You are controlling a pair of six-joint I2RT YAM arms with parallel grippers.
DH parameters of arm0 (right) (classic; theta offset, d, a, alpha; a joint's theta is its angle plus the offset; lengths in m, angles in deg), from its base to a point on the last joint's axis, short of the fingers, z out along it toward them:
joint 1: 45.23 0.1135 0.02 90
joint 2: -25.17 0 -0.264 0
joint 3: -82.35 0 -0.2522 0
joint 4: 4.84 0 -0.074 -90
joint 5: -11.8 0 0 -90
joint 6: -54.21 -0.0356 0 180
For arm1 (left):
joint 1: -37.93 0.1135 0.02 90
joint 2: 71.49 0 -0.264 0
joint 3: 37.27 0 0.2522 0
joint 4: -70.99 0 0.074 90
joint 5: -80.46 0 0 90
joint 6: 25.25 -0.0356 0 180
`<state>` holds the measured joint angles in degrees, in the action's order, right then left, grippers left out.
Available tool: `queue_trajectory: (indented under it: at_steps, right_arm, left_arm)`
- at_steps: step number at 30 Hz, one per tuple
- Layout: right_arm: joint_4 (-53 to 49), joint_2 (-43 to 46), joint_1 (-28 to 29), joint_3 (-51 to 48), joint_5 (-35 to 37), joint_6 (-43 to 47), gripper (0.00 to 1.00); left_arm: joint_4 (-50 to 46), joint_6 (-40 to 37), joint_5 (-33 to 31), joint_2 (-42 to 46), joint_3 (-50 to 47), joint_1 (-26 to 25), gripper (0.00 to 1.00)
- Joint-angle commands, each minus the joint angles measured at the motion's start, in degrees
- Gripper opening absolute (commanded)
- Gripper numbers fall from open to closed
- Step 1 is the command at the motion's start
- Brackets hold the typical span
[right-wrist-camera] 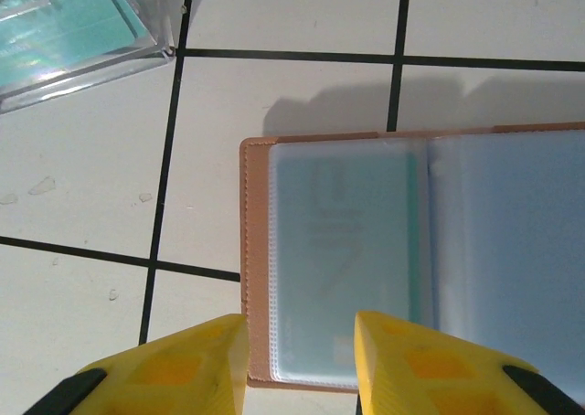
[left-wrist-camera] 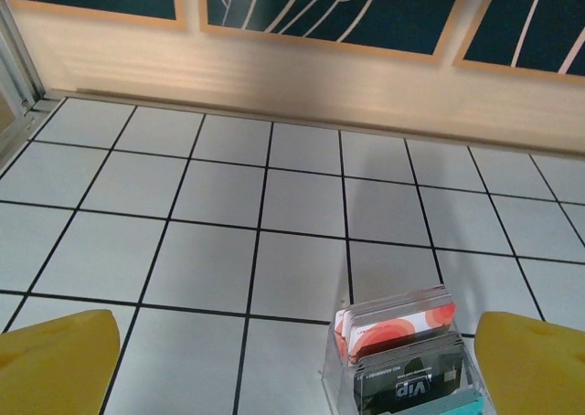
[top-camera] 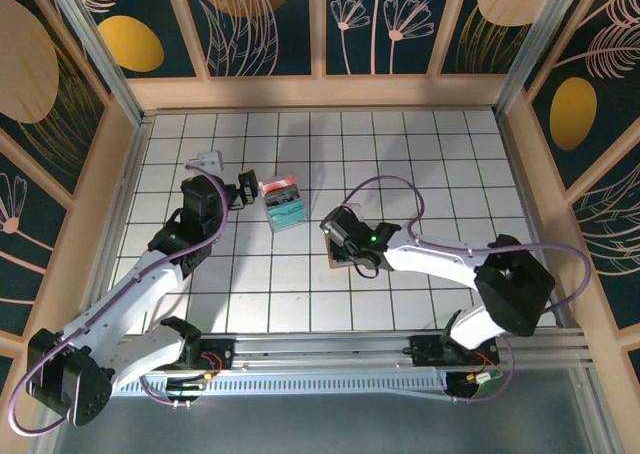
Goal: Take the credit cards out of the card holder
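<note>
Left gripper sat with its jaws fully apart and nothing between them, parked just left of the clear box. In the left wrist view its yellow fingers flanked bare tile, with the box low and right of centre. It probably sat there to stay off the work and leave room for the other arm. The box held a stack of cards on edge: a red-orange patterned one at the back, then a black one marked VIP, then teal. It looked like the drop-off point for extracted cards, hence its spot between the two arms. To the right, the card holder lay flat and open on the tiles, tan border out and clear sleeves up, so the pockets could be reached from above. A credit card seemed to sit in the left sleeve, but it was only a faint pale outline behind frosted plastic, so not certain. Right gripper pointed down at a slant, with its jaws part-way apart and nothing clamped. The holder's near-left corner lay directly under it, with one finger over the border corner and the other over the sleeve. Whether the tips touched could not be told. In the top view the right gripper covered most of the holder.
</note>
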<state>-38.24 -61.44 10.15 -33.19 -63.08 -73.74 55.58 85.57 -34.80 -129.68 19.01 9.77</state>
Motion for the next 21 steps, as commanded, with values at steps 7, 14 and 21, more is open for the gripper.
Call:
queue_trajectory:
  at_steps: [7,14,21]
  right_arm:
    - [-2.8,-5.1,1.4,4.0,0.9,2.2,0.36]
    - [-5.0,-8.9,1.5,5.9,3.9,2.5,0.36]
    - [-6.0,-11.8,1.5,5.8,4.4,1.9,0.41]
  left_arm:
    - [2.4,4.8,-3.5,1.8,-3.2,-0.3,0.99]
    - [3.8,4.9,-4.5,3.0,-4.5,-0.3,0.99]
    - [4.5,4.8,-4.7,2.5,-4.8,-0.3,0.99]
